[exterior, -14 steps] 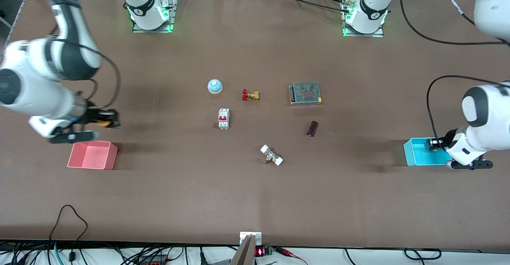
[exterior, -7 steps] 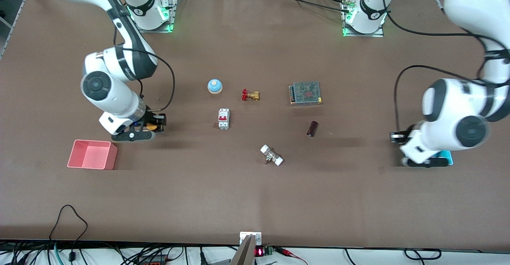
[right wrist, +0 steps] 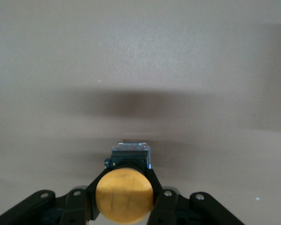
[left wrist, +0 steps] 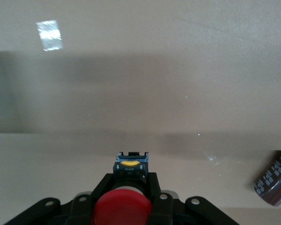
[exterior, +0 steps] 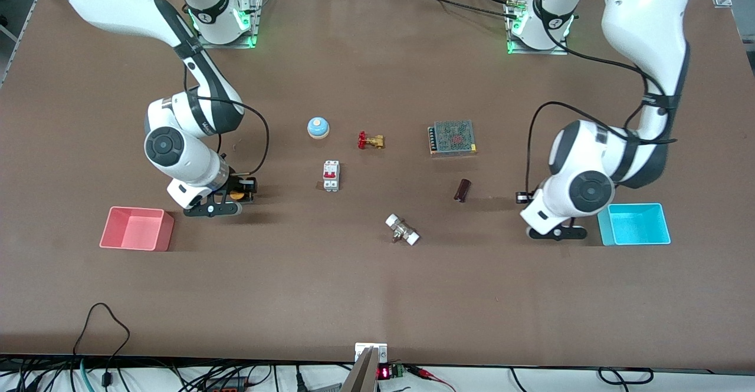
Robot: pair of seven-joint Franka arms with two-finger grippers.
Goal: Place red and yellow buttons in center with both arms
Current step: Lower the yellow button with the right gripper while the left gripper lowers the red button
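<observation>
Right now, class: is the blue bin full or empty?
Empty. In the front view the blue bin shows only its bare floor; the red button sits clamped in the left tool.

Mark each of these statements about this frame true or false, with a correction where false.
1. The right gripper holds the yellow button. True.
2. The left gripper is empty. False: it is shut on the red button.
3. The pink bin holds a button. False: nothing shows in it.
4. The blue bin sits toward the left arm's end of the table. True.
5. The circuit breaker is nearer the front camera than the blue-and-white dome. True.
</observation>
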